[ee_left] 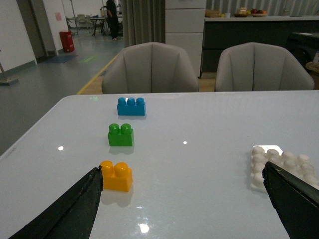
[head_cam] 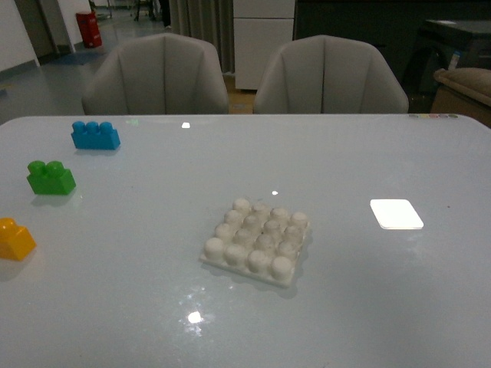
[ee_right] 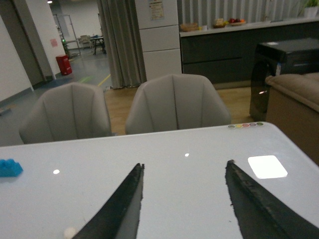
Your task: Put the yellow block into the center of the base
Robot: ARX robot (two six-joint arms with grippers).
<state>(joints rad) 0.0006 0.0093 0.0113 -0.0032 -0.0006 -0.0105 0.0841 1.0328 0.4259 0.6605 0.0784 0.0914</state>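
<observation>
The yellow block (head_cam: 14, 239) lies at the table's left edge in the front view, two studs up. The left wrist view shows the yellow block (ee_left: 116, 176) just beside one fingertip of my open left gripper (ee_left: 182, 172), not between the fingers. The white studded base (head_cam: 258, 241) sits mid-table; part of the base (ee_left: 281, 167) shows by the other left finger. My right gripper (ee_right: 184, 169) stands open over bare table, holding nothing; one white stud of the base (ee_right: 70, 232) peeks at the frame's bottom. Neither arm shows in the front view.
A green two-stud brick (head_cam: 51, 177) and a blue three-stud brick (head_cam: 95, 135) sit behind the yellow one on the left. A bright patch of light (head_cam: 396, 214) lies on the table at right. Two grey chairs (head_cam: 157, 75) stand behind the far edge.
</observation>
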